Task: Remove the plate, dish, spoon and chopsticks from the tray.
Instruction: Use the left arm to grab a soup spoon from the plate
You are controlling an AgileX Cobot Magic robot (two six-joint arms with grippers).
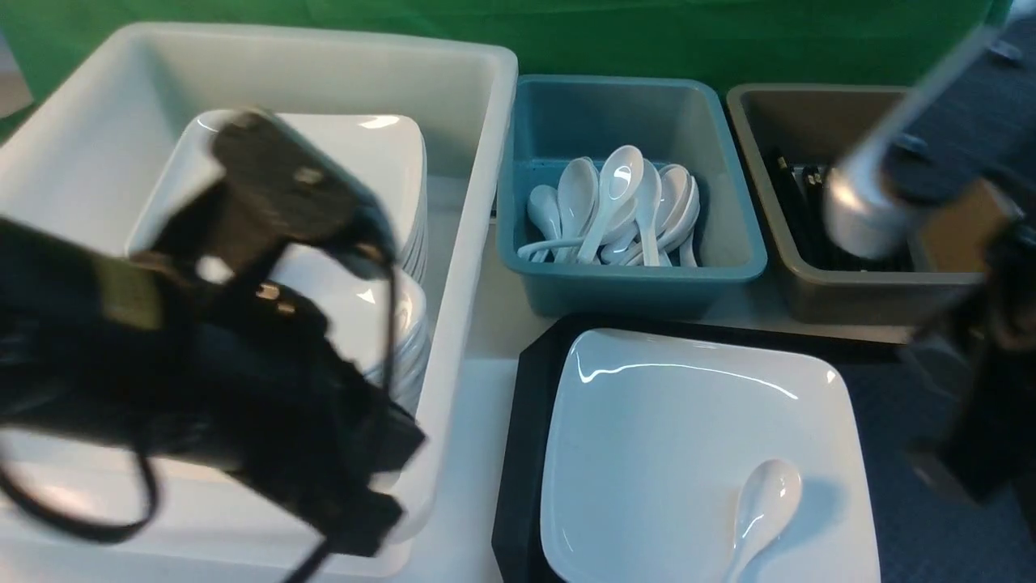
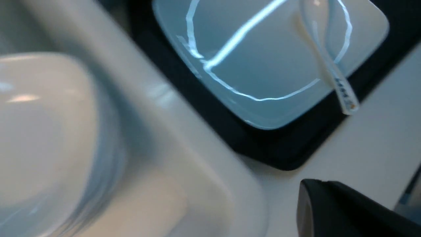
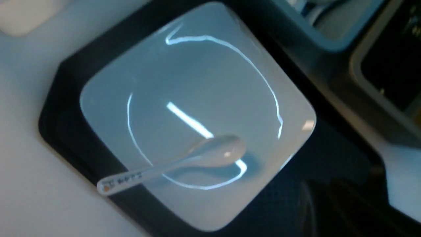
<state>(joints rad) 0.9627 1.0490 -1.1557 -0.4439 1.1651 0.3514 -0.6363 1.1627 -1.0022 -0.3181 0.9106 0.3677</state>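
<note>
At far left a white tub (image 1: 477, 121) sits on the worktop (image 1: 477, 453). It holds 2 piles of white crockery: square plates (image 1: 388, 154) at the back and smaller rounded dishes (image 1: 396, 324) nearer the robot. The left tool (image 1: 275, 174) hangs over these piles, blurred, its jaws closed with nothing seen between them.

Next comes a teal bin (image 1: 728, 243) with a heap of white soup spoons (image 1: 615, 202). In front of it lies the tray (image 1: 526, 405), black, close beside the tub. The plate (image 1: 672, 429) rests flat on the tray and covers about its left half. The spoon (image 1: 765, 498) lies in the plate, bowl up and towards the bins; in the wrist views its handle passes over the plate's near rim and ends above the tray's edge. The handle end carries a row of small dark characters and an orange mark (image 3: 125, 179) (too blurred to read).

At right a brown bin (image 1: 809, 291) holds the chopsticks (image 1: 797, 194), a dark bundle against its left wall. The right tool (image 1: 975, 429) hangs above the tray's right side, smeared by motion; its jaws are nearly shut, but I cannot tell whether it has hold of anything.
</note>
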